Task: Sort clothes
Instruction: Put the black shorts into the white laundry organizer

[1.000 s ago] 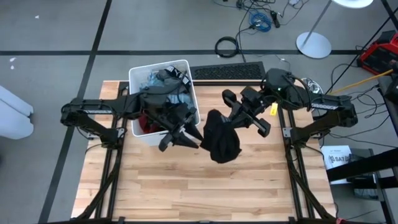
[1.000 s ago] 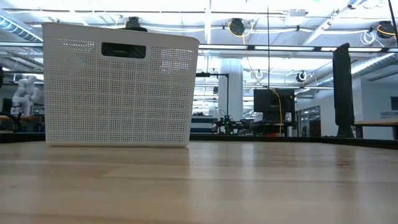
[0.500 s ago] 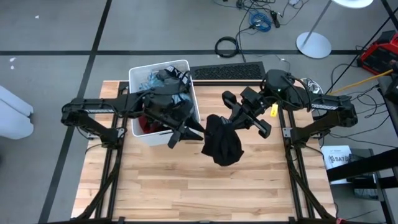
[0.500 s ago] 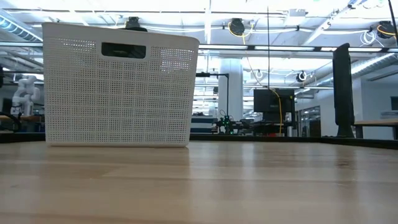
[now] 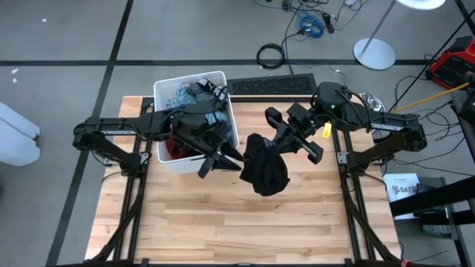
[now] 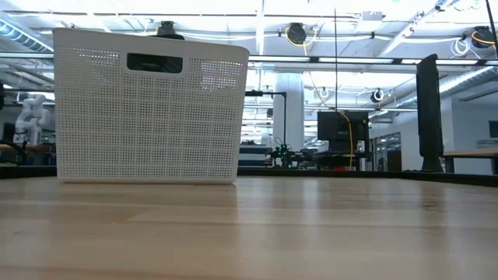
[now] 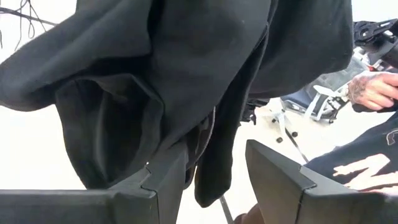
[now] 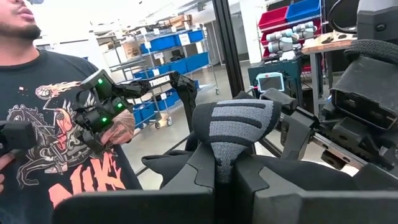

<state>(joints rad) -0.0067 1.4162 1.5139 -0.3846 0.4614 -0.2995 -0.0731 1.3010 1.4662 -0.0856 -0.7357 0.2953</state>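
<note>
**A:** Start at the jaws. What has each got?

**B:** The right gripper (image 5: 256, 141) has its jaws pressed together, pinching the top edge of a black garment (image 5: 264, 169), which hangs in a loose bunch above the middle of the desk (image 5: 223, 230). The left gripper (image 5: 223, 158) stands just beside that garment with its jaws spread. In the left wrist view the dark cloth (image 7: 186, 81) drapes right in front of its fingers (image 7: 165, 177), and a fold looks to dip between them, but nothing is clamped.

**A:** How will it handle?

**B:** Soft and light, I'd judge. It sags into folds under its own weight, so it won't hold any shape and will slump wherever it's let go. One pinch bunches it; a second hold on a free hanging edge or corner, well away from the first, should spread it.

**A:** And the rest of the clothes?

**B:** Piled in the white bin (image 5: 165, 90) at the desk's far left, light blue and grey pieces on top with red showing lower. In the low view only the bin's perforated wall (image 6: 148, 117) shows.
</note>
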